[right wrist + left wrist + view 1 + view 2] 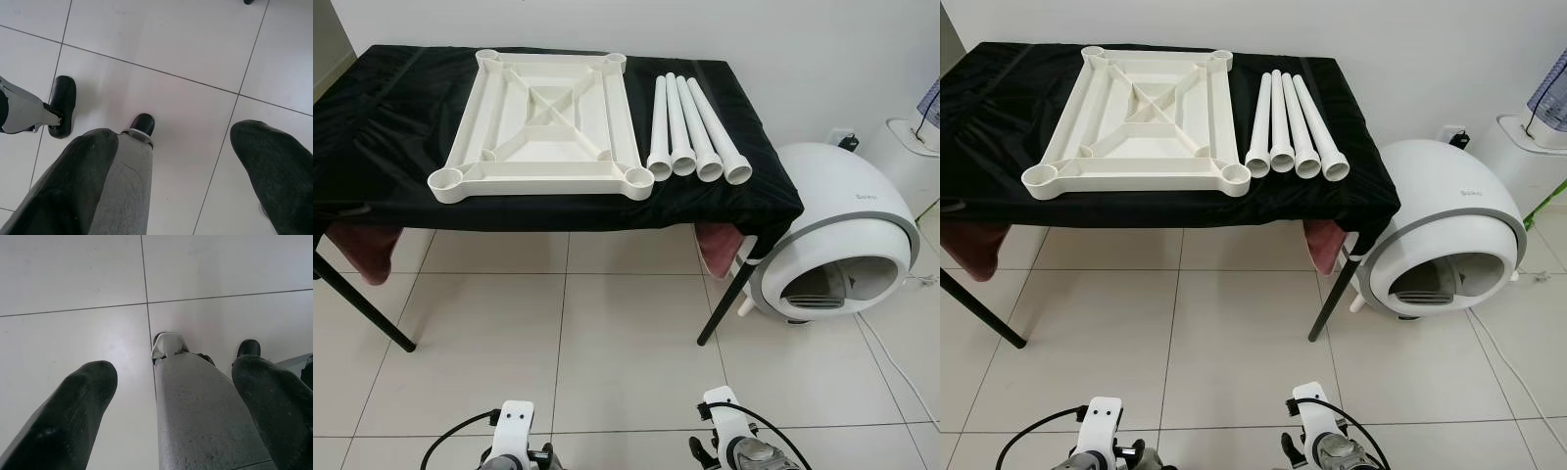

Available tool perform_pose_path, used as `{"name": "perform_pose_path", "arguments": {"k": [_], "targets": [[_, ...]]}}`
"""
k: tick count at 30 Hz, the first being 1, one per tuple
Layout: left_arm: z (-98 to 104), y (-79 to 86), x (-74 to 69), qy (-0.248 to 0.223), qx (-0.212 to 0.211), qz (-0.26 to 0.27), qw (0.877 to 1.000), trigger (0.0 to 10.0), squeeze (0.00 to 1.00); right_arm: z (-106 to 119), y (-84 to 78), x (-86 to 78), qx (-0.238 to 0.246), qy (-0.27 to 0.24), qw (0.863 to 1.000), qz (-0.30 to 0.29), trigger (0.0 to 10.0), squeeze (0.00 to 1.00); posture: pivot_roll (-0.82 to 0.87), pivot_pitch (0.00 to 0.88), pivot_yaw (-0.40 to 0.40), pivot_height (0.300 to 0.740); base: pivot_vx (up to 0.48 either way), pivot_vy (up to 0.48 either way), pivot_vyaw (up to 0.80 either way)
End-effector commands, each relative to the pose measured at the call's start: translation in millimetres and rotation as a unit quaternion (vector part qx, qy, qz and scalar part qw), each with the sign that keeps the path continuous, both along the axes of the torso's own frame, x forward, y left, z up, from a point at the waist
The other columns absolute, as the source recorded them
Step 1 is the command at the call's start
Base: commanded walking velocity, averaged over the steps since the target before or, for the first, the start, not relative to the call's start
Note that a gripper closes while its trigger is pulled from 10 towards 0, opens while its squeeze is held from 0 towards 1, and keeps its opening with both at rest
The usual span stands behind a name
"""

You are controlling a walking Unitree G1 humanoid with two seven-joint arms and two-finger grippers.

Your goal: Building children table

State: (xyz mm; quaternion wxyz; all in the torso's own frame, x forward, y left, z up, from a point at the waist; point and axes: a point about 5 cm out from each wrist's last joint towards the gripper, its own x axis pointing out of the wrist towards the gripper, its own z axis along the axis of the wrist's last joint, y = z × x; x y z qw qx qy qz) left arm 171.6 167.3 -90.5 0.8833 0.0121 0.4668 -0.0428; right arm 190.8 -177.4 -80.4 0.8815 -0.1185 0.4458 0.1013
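Top lies ribs-up, upper centre of frame on the black table, corner sockets facing up, prob so legs can drop in. Four legs sit side by side just right of it, ready to grab. Left pincer & right pincer hang over floor, both released, holding nothing.
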Motion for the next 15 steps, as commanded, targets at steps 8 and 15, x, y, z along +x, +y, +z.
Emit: {"name": "perform_pose_path", "arguments": {"k": [8,15], "targets": [[-3.1,-0.6,-6.7,0.012,0.008,-0.015,1.000,10.0,0.00,-3.2,-0.7,-6.4,0.013,0.016,1.000,-0.006,10.0,0.00,0.01,0.000,-0.019,0.740,0.000,0.000,0.00],[-0.9,-1.8,-4.4,-0.014,-0.003,-0.007,1.000,10.0,0.00,0.7,-2.5,-0.3,0.020,-0.004,1.000,-0.014,10.0,0.00,0.00,0.000,-0.022,0.740,0.000,0.000,0.00]]}}
